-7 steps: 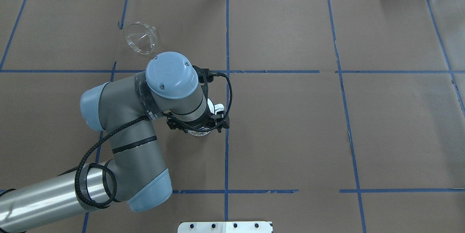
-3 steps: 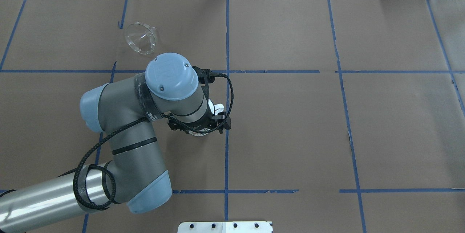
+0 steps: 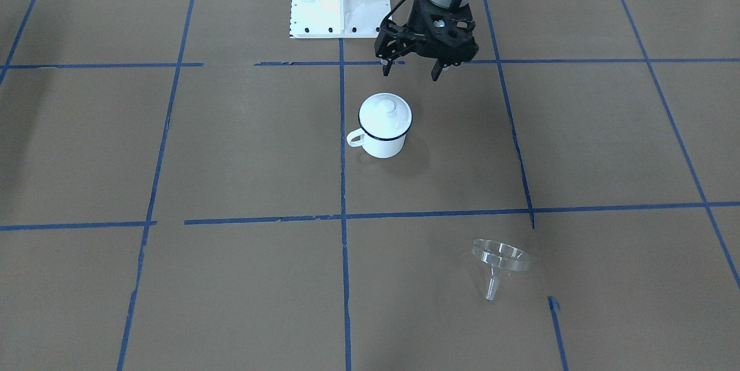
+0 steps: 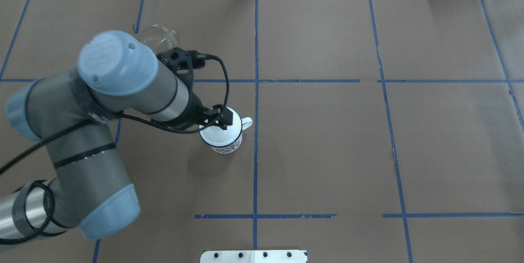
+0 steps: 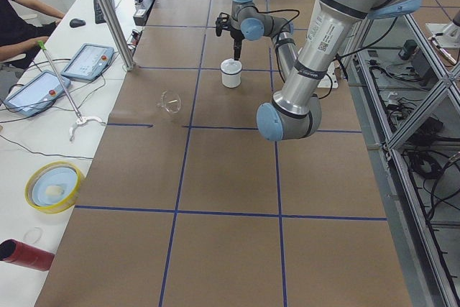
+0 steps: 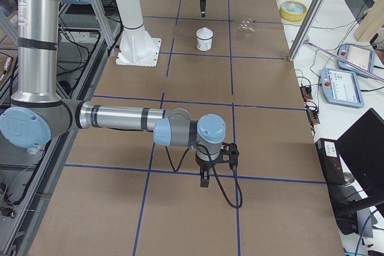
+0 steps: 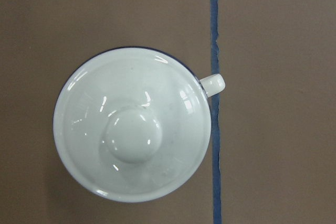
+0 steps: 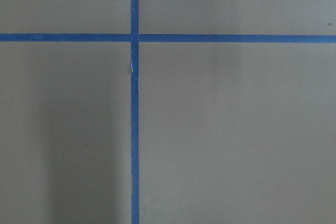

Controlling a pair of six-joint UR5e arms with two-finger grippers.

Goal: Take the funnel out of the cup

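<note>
Left arm (image 4: 123, 87) higher; cup (image 4: 224, 145) print illegible

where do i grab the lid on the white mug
Grip the lid by its central knob, straight down from above: it is the only raised part, the cup stands upright, and the open left end effector hangs over it.

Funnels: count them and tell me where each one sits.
1. The funnel lies on the table, apart from the cup and across a blue tape line from it. The lid covers the cup, so its inside is hidden.
</note>
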